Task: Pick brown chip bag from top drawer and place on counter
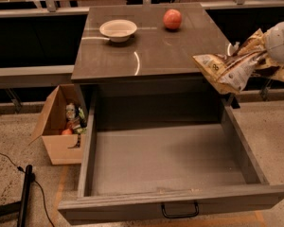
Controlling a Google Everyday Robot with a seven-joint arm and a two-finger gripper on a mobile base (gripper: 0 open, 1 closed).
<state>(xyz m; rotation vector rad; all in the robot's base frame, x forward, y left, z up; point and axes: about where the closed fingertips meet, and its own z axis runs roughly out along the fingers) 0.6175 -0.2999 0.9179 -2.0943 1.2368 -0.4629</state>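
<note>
The brown chip bag (229,67) hangs in the air at the right, above the top drawer's right wall and level with the counter's right front corner. My gripper (261,56) comes in from the right edge and is shut on the bag's right end; its fingers are mostly hidden by the foil. The top drawer (168,197) is pulled fully open toward the camera, and nothing shows inside it. The counter (151,51) is the glossy grey-brown slab behind the drawer.
A white bowl (118,30) and a red apple (172,19) stand at the back of the counter. A brown cardboard box (59,126) with small items sits on the floor left of the drawer. A black cable and pole (24,197) lie at the lower left.
</note>
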